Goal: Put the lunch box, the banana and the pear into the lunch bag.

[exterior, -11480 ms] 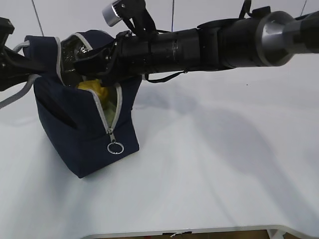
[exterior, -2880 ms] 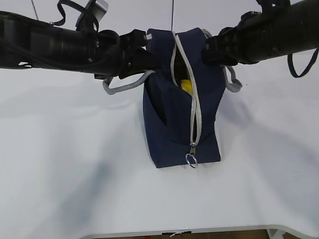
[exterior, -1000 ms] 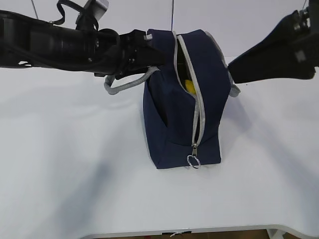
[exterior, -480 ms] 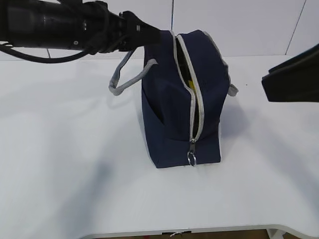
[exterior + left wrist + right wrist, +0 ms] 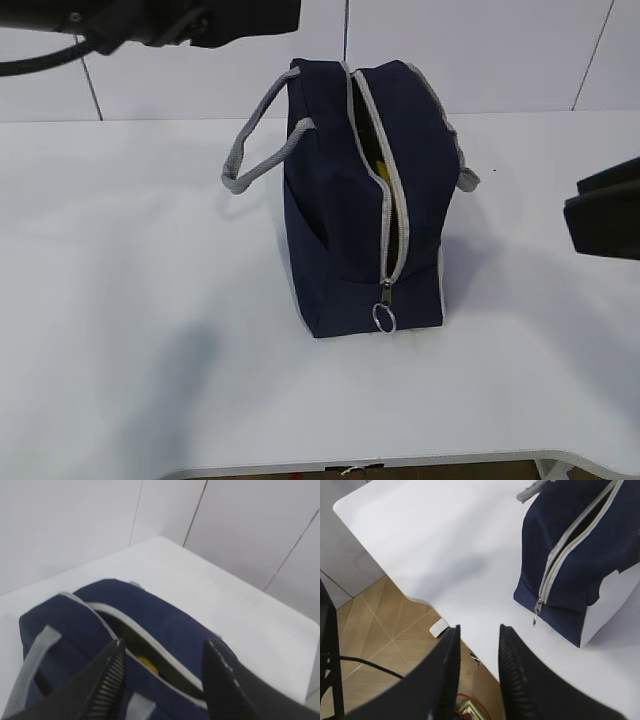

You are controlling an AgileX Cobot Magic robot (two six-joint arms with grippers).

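Observation:
The navy lunch bag (image 5: pixel 345 210) stands upright on the white table, its grey zipper partly open and the ring pull (image 5: pixel 385 317) hanging at the bottom end. A yellow patch (image 5: pixel 147 662) shows through the slit; I cannot tell whether it is the banana or the pear. The lunch box is hidden. My left gripper (image 5: pixel 165 645) hovers open above the lunch bag (image 5: pixel 150 615), holding nothing; only its arm (image 5: pixel 150 20) shows top left. My right gripper (image 5: pixel 479 628) is open and empty, off the table's edge, well away from the lunch bag (image 5: pixel 580 555).
The bag's grey handle (image 5: pixel 250 150) loops out to the left. A white panel (image 5: pixel 610 605) covers the bag's lower side. The table's front edge (image 5: pixel 350 465) is near; the wooden floor (image 5: pixel 380 630) lies below. The right arm's dark body (image 5: pixel 605 220) sits at the right border.
The left arm has let go of the bag's handle and risen, its jaws widening. The right arm has pulled back to the right and up.

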